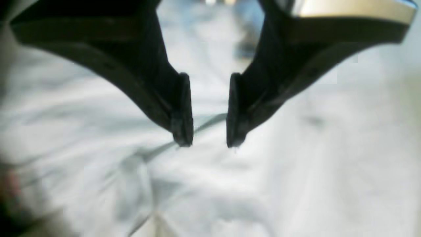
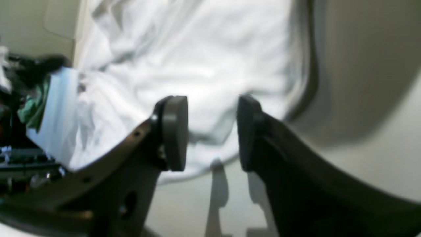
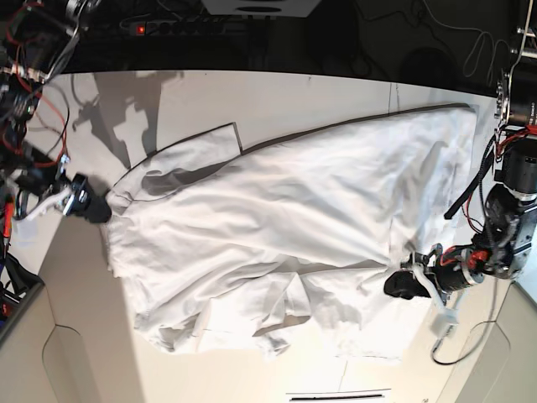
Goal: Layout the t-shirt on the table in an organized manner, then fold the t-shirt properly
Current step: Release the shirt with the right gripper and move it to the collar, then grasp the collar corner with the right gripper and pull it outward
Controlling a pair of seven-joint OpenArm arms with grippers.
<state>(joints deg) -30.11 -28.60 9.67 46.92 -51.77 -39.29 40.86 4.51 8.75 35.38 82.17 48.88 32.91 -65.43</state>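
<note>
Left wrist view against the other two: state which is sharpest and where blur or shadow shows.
Left wrist: t-shirt blurred, black jaws clearer. Right wrist: soft overall, jaw shadows on the table. Base: sharpest, arm shadows cast on the far tabletop.

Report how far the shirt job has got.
Done: the t-shirt lies spread across the table, though wrinkled and partly doubled over along its near edge. In hand: nothing; the left claw stands open over the cloth and the right claw open at the shirt's edge, both empty. Left: smoothing it flat, then every fold.
</note>
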